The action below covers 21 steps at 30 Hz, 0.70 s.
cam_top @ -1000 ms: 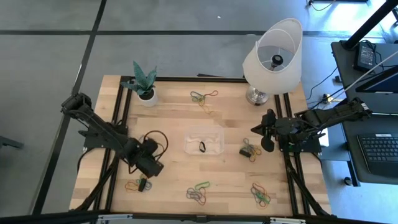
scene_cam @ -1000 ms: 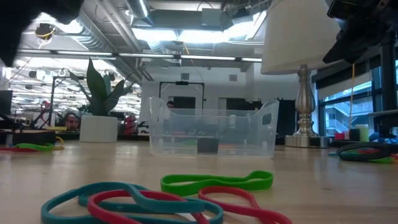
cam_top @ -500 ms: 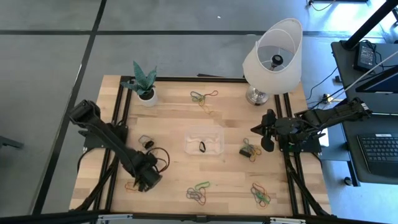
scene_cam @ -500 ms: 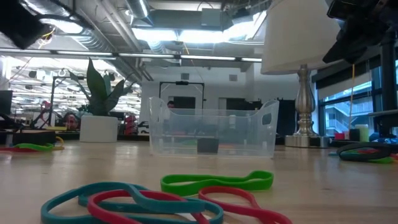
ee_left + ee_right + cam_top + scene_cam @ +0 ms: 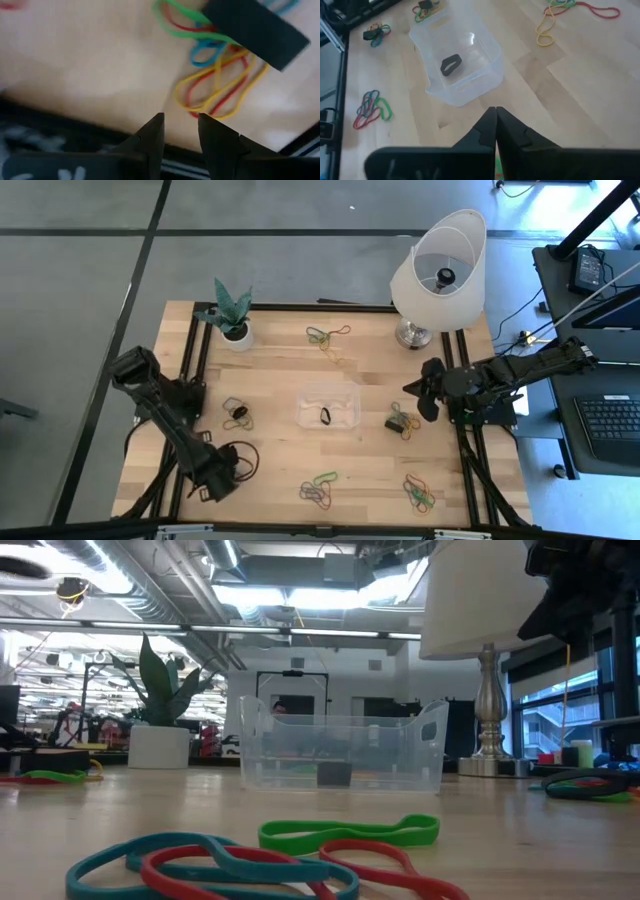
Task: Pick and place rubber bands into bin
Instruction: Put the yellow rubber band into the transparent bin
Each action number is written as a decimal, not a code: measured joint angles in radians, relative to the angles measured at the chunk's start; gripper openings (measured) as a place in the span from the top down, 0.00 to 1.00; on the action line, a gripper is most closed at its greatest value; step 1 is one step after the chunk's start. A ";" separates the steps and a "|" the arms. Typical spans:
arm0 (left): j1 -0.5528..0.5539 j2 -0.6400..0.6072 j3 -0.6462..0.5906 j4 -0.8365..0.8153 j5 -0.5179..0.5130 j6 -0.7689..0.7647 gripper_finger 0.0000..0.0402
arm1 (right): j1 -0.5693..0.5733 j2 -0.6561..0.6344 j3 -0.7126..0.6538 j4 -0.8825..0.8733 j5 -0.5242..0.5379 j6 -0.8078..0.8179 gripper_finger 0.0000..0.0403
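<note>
Rubber bands lie in small clusters on the wooden table. One cluster of green, red, blue and yellow loops [image 5: 215, 75] with a wide black band [image 5: 255, 27] lies just ahead of my left gripper [image 5: 180, 125], which is open and points down near the table's near-left corner [image 5: 213, 483]. It touches nothing. The clear bin [image 5: 328, 407] stands mid-table with one black band [image 5: 451, 65] lying on its floor. My right gripper [image 5: 496, 112] is shut and holds nothing, hovering right of the bin [image 5: 428, 398].
Other band clusters lie left of the bin [image 5: 237, 412], at the far side [image 5: 325, 337], right of the bin [image 5: 402, 423] and along the near edge [image 5: 318, 488] [image 5: 420, 492]. A potted plant [image 5: 233, 320] and a lamp [image 5: 438, 270] stand at the back.
My left gripper has swung from beside the bin's left toward the table's near-left corner and come down, rolling at the wrist. It now covers the near-left cluster in the high view, and the cluster left of the bin has come into sight.
</note>
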State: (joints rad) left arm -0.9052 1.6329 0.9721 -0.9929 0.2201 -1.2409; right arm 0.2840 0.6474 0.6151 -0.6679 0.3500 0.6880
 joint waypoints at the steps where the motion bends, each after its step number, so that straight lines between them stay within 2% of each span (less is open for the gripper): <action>1: -0.012 0.000 -0.020 0.040 0.000 0.006 0.72 | 0.000 0.001 0.000 0.000 0.000 0.019 0.98; 7: -0.038 -0.001 -0.138 0.251 -0.002 -0.001 0.75 | 0.000 0.010 0.000 -0.001 -0.001 0.118 0.98; 15: -0.037 -0.011 -0.211 0.288 0.000 0.027 0.78 | 0.000 0.053 0.000 0.036 -0.001 0.147 0.98; 18: -0.037 -0.011 -0.212 0.285 -0.002 0.053 0.83 | 0.000 0.077 0.000 0.055 0.007 0.147 0.98; 21: -0.037 -0.013 -0.215 0.280 -0.007 0.066 0.93 | 0.000 0.102 0.000 0.068 0.022 0.146 0.98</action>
State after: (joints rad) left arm -0.9421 1.6198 0.7574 -0.7131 0.2130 -1.1751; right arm 0.2837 0.7499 0.6155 -0.6004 0.3722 0.8343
